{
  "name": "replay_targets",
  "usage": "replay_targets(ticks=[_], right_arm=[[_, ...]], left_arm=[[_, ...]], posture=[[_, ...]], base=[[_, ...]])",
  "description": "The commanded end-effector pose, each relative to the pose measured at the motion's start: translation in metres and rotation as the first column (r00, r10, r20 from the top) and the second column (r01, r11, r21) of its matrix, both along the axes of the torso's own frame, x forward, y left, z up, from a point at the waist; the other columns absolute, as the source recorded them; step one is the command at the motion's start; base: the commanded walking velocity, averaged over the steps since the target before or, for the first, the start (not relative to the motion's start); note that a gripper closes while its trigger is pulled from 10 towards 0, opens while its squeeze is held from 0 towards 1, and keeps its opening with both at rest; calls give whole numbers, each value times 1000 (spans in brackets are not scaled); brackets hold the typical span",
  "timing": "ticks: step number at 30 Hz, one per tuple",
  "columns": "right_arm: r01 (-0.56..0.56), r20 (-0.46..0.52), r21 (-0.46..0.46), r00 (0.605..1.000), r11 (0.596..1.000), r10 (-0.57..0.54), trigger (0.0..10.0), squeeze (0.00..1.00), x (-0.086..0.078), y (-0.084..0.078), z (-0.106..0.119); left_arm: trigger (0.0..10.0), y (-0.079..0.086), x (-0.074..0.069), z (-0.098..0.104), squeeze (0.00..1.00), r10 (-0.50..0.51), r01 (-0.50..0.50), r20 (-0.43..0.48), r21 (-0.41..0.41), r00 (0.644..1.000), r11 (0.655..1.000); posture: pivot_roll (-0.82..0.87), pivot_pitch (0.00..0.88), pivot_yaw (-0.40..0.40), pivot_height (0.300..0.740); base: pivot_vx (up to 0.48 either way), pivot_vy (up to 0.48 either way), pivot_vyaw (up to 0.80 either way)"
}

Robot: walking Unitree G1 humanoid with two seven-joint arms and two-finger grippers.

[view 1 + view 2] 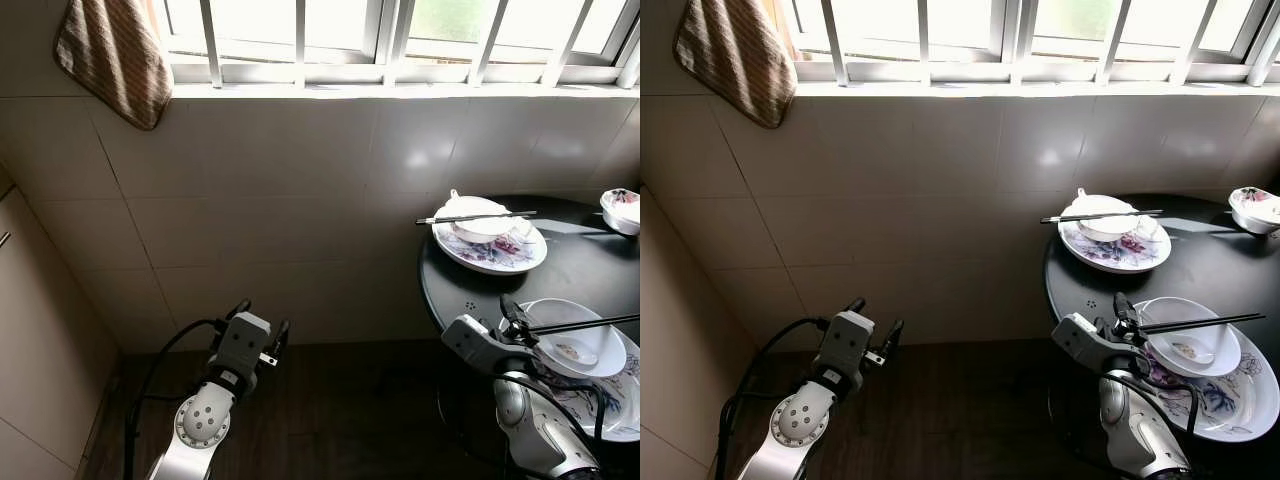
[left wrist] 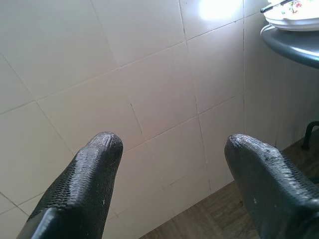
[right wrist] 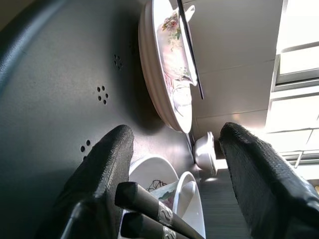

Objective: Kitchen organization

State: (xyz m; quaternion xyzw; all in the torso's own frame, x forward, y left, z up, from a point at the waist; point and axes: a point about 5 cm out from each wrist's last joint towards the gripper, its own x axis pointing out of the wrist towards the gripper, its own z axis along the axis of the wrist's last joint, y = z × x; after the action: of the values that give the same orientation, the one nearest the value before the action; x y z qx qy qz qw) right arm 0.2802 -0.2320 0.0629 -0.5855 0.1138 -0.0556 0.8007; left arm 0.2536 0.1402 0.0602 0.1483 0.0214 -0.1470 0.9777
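- Now our right gripper sits low at the near edge of the round black counter, its fingers spread wide and closed on nothing.
- Just beyond those fingertips a pair of dark chopsticks lies across a white bowl. In the right wrist view the chopstick ends sit between the fingers, close against one of them, but we cannot tell whether they touch.
- That bowl holds a white spoon and rests on a flowered plate, which sits near the counter edge beside our right arm.
- Farther ahead of the fingers a second flowered plate carries another bowl with its own chopsticks laid across. A small bowl stands well apart at the far rim.
- Our left gripper hangs over the floor facing the tiled wall, away from all the dishes, fingers wide and empty.
- We judge the next step to be closing on the near chopsticks, and the risks follow from that:
  - Thin round sticks can roll or scissor apart if the fingers close off-centre, leaving one behind.
  - A low approach could nudge the bowl rim and shift the bowl and spoon.
  - Pushing the plate near the edge could tip the whole stack off the counter.
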Motion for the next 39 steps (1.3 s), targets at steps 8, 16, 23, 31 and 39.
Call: replay_targets(ticks=[8, 16, 23, 31, 39], right_arm=[[20, -7, -62, 1000, 998, -20, 10000, 0, -3, -4, -1], [36, 14, -117, 999, 993, -35, 10000, 0, -6, -7, 0], [54, 35, -156, 998, 986, -49, 10000, 0, -5, -10, 2], [58, 36, -172, 998, 983, -52, 10000, 0, -7, -9, 2], [78, 19, -171, 997, 982, -76, 10000, 0, -12, -12, -2]], left_arm=[[10000, 0, 1, -1, 0, 9, -9, -4, -9, 1000, 1000], [10000, -2, 1, -1, 0, 9, -9, -6, -14, 1000, 1000], [10000, -3, 1, -1, 0, 11, -11, -7, -19, 1000, 1000], [10000, -3, 1, -2, 0, 13, -13, -7, -23, 1000, 1000], [10000, -4, 0, -2, 0, 15, -15, -8, -26, 1000, 1000]], posture=[[-41, 0, -48, 740], [-48, 0, -49, 740], [-48, 0, -53, 740], [-48, 0, -55, 740], [-56, 0, -57, 740]], base=[[0, 0, 0], [0, 0, 0], [0, 0, 0], [0, 0, 0], [0, 0, 0]])
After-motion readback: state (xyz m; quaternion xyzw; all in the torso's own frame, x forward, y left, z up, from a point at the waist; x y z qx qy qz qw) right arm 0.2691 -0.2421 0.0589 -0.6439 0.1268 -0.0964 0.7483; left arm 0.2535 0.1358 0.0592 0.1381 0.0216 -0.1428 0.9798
